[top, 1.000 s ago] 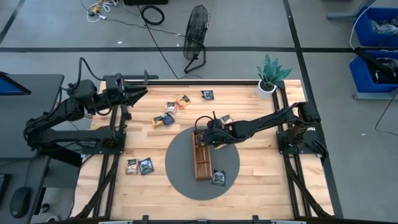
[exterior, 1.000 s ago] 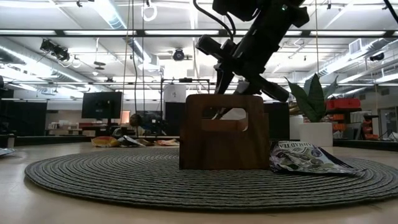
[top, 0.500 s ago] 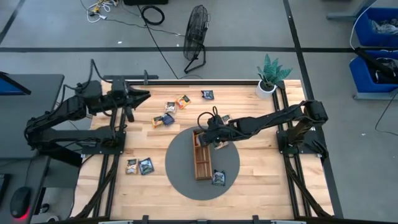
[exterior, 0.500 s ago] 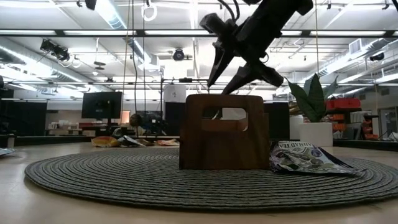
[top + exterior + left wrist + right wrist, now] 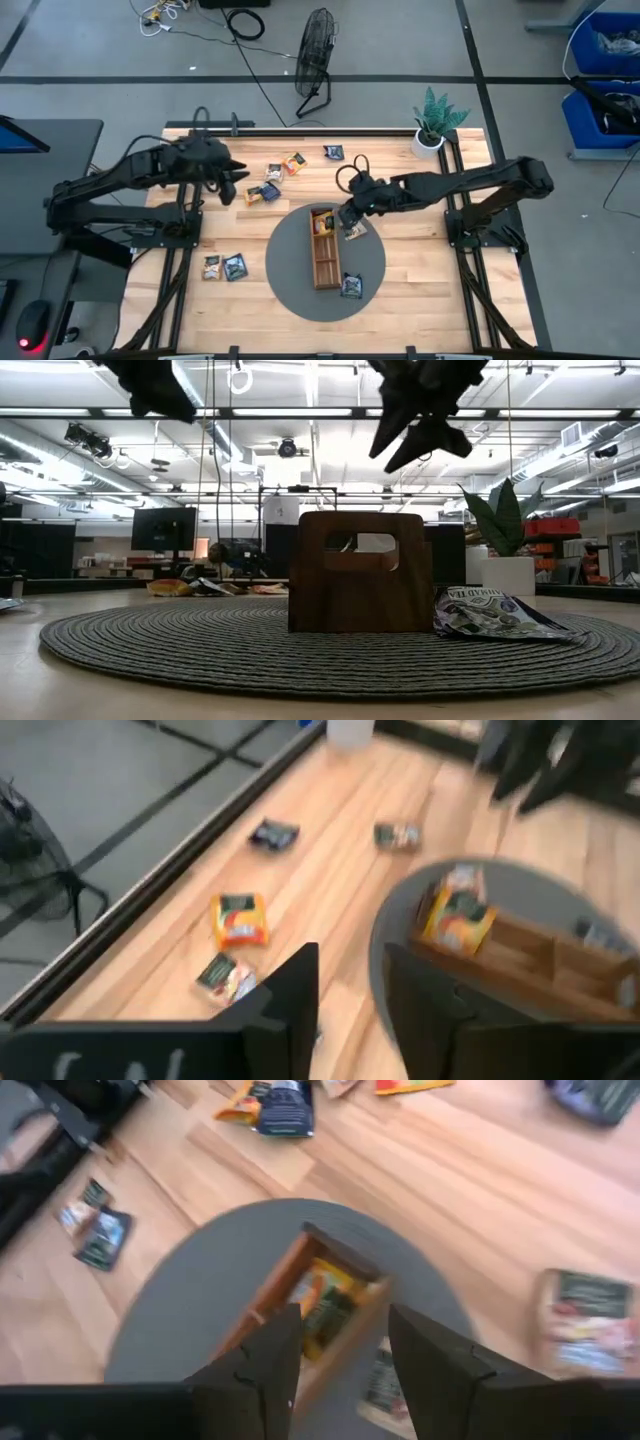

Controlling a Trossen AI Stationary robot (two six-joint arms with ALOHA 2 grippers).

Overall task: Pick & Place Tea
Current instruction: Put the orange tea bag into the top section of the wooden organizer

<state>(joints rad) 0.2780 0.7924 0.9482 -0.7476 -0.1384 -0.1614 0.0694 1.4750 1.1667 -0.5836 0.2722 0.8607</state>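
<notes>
My right pincer (image 5: 347, 222) hung apart and empty over the tray (image 5: 324, 250), an orange sachet (image 5: 322, 1302) in its far-end compartment, while my left pincer (image 5: 348, 995), apart, needed a loose sachet (image 5: 267, 193) next.

Two matte black jointed arms; looped black cables; each hand (image 5: 347, 221) has two flat dark fingers.

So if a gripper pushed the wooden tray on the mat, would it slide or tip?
The wooden tray is long and lies flat, so it probably won't tip. The woven mat looks ridged, likely resisting sliding. Pushed near one end, it may pivot.
</notes>
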